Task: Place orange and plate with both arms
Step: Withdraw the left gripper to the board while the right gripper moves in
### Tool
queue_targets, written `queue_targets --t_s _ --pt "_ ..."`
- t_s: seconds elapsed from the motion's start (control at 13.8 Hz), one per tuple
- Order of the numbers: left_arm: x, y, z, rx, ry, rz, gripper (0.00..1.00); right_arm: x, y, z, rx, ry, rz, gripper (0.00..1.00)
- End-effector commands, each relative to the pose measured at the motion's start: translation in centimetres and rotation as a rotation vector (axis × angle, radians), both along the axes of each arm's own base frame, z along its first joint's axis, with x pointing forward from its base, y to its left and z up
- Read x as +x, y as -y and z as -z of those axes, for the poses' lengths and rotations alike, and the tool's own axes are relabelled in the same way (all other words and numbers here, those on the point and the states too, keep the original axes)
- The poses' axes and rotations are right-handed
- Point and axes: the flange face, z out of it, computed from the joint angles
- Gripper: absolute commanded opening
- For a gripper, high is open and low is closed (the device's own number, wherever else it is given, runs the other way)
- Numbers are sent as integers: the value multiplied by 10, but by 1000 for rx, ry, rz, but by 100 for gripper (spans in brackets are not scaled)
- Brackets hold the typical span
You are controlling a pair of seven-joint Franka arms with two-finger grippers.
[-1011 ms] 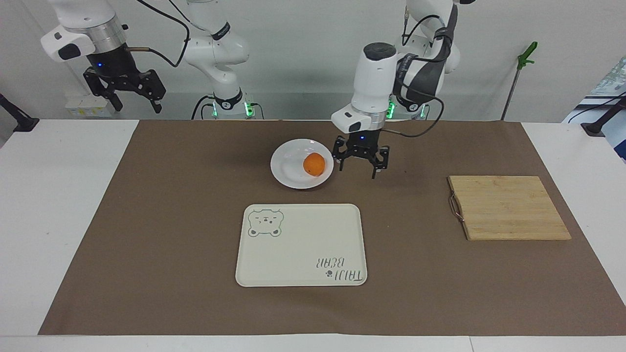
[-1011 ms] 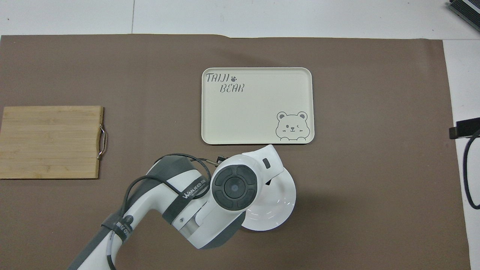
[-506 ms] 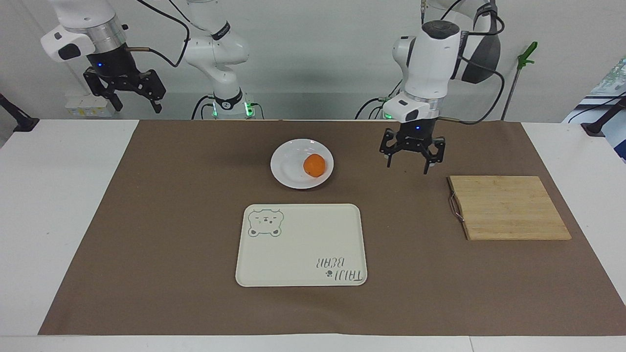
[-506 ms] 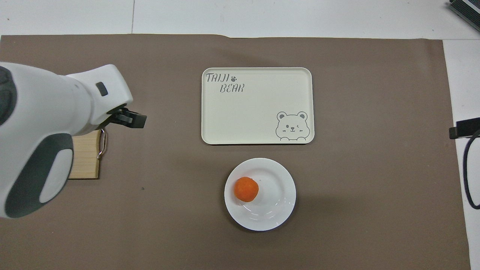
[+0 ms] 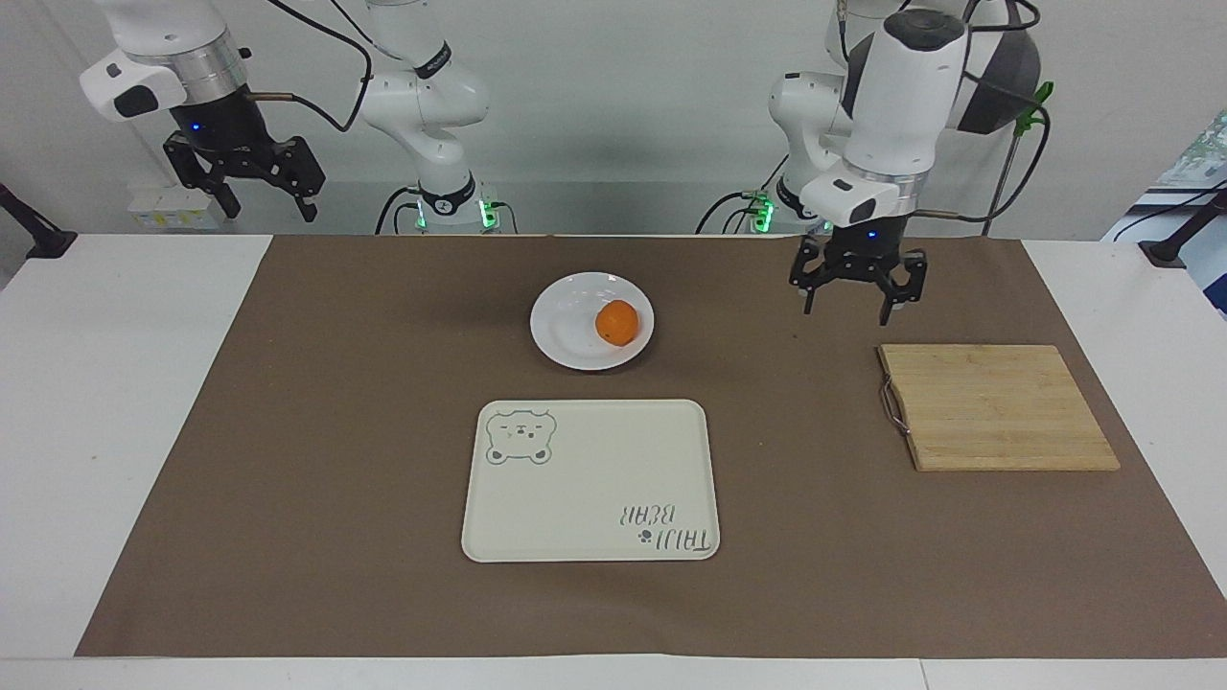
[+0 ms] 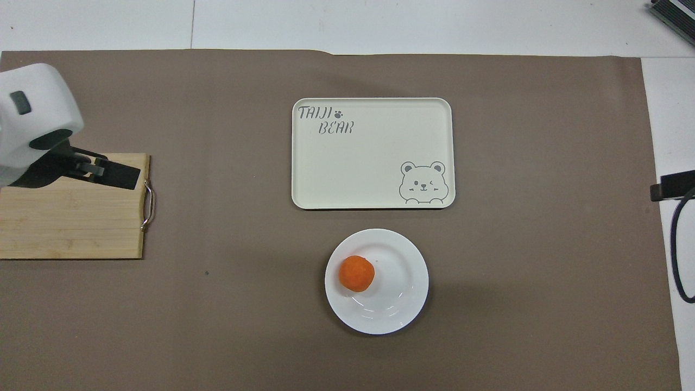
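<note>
Overhead, the left gripper hangs in the air with its jaws spread apart and nothing between them, over the wooden cutting board. From above, its black fingers overlap the board's far corner, close to the metal handle. The white left arm bends down to it from its base at that end of the counter.

The right gripper waits high up over the white counter edge at the right arm's end, jaws also apart and empty, well apart from everything on the mat.

The orange sits in the white plate, resting toward the left arm's side of the dish rather than at its centre. In the overhead view the orange touches the plate's shallow well and stays inside the rim. The plate lies on the mat near the middle of the counter, nearer to the robots than the cream tray.

That tray, with a bear drawing and lettering, lies flat just beside the plate without touching it, and carries nothing. The cutting board lies well apart from both, toward the left arm's end.
</note>
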Motion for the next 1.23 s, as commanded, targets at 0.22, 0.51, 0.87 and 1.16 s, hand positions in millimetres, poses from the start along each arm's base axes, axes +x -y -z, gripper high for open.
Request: queue_targets --t_s 0.22,0.51,0.87,1.16 --pt "-5 -41 -25 -23 -22 -27 100 -8 2 0 8 -9 8 100" --pt "-14 -45 -21 15 -30 -44 100 -14 0 17 21 -46 -63 100" --pt "-9 -54 -11 16 -49 -62 100 -2 -20 78 136 -56 -58 100" --pt "-10 -54 -12 16 -50 -59 100 3 -44 140 299 -38 -21 100"
